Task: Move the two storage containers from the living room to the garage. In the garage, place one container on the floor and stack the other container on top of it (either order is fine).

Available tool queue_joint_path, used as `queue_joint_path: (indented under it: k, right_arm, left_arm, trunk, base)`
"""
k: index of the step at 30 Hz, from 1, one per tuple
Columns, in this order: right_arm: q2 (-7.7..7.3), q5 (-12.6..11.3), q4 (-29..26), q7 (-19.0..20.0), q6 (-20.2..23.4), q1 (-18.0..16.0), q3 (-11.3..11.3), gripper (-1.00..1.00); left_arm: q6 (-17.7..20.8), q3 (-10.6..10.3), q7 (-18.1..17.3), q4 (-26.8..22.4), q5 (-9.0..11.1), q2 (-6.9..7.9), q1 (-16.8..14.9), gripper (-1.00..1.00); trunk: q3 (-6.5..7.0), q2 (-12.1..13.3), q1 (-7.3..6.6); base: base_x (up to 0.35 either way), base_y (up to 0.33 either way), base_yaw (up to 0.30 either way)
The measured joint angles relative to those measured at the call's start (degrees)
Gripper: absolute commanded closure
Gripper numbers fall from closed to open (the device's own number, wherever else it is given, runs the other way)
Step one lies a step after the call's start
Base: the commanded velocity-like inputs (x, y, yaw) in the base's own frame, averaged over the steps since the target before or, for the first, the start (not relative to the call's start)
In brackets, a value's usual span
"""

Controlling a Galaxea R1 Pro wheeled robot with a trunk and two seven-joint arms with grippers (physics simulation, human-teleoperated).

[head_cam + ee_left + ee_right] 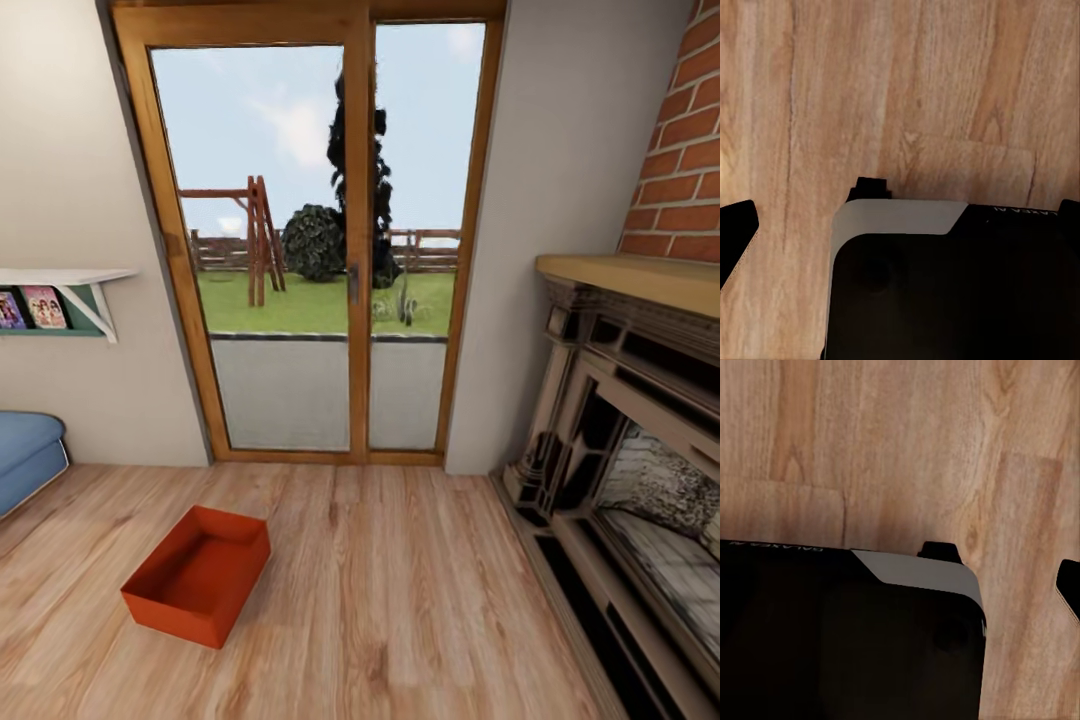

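One orange-red storage container (198, 572) lies open-topped and empty on the living room's light wood-plank floor (400, 600), left of centre and in front of the wood-framed glass doors (330, 250). In the left wrist view my left gripper (900, 225) hangs open over wood planks and the robot's dark base (945, 292), with a black finger (736, 234) at each side edge of the picture. My right gripper (900, 585) is also open above the planks, one finger (1069, 585) showing at the edge. Nothing is held in either. The garage is out of view.
A blue sofa corner (28, 455) sits at the left wall under a white shelf (70, 285) with books. A dark fireplace (630, 470) with a wooden mantel and brick chimney lines the right side. Open wood floor lies between them.
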Motion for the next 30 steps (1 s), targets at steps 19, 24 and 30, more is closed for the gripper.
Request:
queue_joint_path:
  k: [19,24,30]
  right_arm:
    - [0.00,0.0,0.0,0.0,0.0,0.0,0.0,-1.00]
    - [0.00,0.0,0.0,0.0,0.0,0.0,0.0,-1.00]
    - [0.00,0.0,0.0,0.0,0.0,0.0,0.0,-1.00]
  left_arm:
    - [0.0,0.0,0.0,0.0,0.0,0.00,0.0,-1.00]
    - [0.0,0.0,0.0,0.0,0.0,0.00,0.0,-1.00]
    - [0.0,0.0,0.0,0.0,0.0,0.00,0.0,-1.00]
  trunk:
    - [0.00,0.0,0.00]
    - [0.00,0.0,0.00]
    - [0.00,0.0,0.00]
  base:
    - [0.322,0.000,0.000]
    - [0.322,0.000,0.000]
    - [0.322,0.000,0.000]
